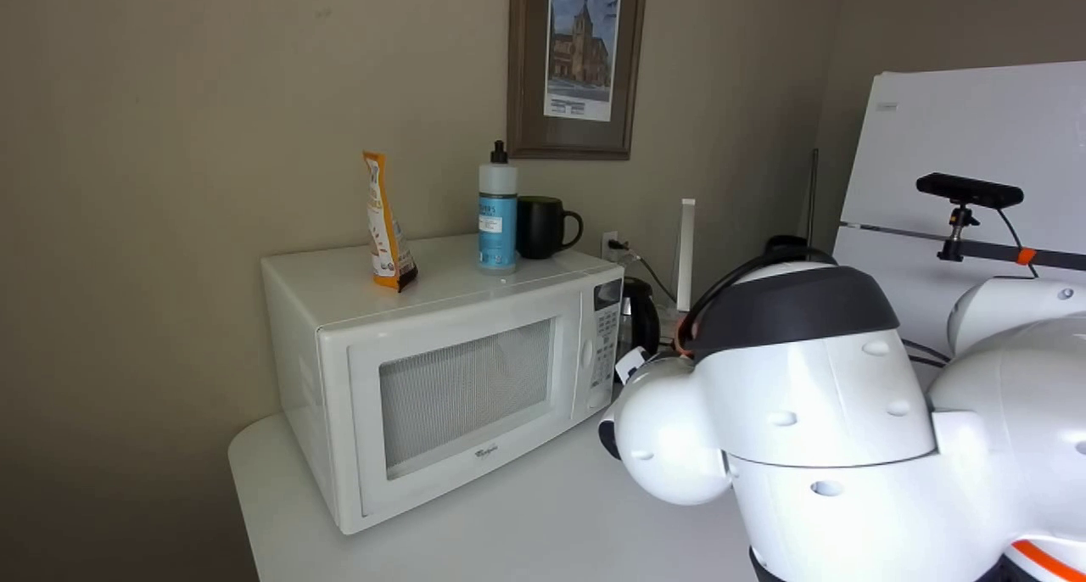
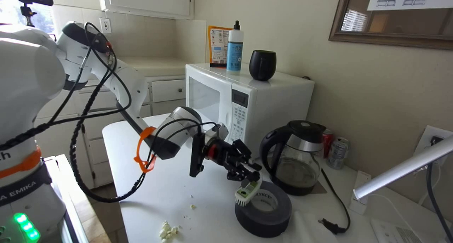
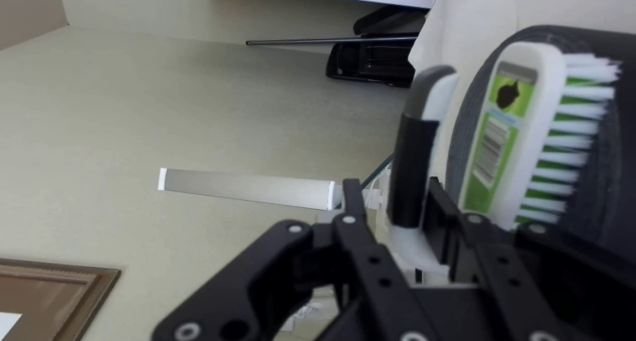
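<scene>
Brush handle sits between the robot's fingers

The robot's gripper is down low by a scrub brush. Its two fingers are apart, and the brush's handle is in the space between them. A gap shows on one side of the handle. I can't tell if the finger on its far side touches it. In an exterior view, the brush tips a bit over a fat roll of black tape, with its white bristles pointing down. I can't tell if it rests on the tape.

Near the tape stands a glass pot. Behind the pot are a red can and a silver can. A white microwave holds up a blue soap bottle, a black mug and an orange bag. Popcorn lies on the white table.
</scene>
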Tool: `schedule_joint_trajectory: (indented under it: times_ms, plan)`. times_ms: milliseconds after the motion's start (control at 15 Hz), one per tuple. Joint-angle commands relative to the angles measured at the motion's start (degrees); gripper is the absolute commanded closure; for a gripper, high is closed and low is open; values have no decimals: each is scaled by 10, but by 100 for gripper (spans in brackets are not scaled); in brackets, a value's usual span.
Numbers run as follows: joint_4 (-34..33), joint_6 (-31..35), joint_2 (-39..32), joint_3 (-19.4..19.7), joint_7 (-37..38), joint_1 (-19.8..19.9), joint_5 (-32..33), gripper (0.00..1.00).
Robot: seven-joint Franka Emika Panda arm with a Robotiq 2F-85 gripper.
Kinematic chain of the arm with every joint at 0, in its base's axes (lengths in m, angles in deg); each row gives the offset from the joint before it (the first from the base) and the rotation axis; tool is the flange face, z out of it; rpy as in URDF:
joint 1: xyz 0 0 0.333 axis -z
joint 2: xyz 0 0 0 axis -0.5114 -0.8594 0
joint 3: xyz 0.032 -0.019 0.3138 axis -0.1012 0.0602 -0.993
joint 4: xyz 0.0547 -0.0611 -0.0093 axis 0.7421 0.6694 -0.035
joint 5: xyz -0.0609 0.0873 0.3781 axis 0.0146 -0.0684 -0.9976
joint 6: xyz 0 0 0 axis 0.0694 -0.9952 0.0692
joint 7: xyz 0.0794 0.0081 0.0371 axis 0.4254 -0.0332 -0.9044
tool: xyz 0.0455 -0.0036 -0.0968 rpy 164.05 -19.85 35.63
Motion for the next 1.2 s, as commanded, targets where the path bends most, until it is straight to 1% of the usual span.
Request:
schedule_joint_trajectory:
  times_ms: [0, 133, 200, 267, 333, 667, 1133]
  plan:
    - [-10, -9, 0, -6, -19, 9, -6, 33]
    - [-8, -4, 0, -5, -23, 7, -7, 19]
    - [-6, 1, 0, -3, -27, 5, -12, 10]
    - [-3, 3, 0, 0, -32, 2, -19, 4]
    - [0, 6, 1, 3, -35, 0, -21, 0]
    - [26, 9, 14, 12, -42, -23, -40, 0]
    - [55, 14, 6, 14, -50, -66, -100, 0]
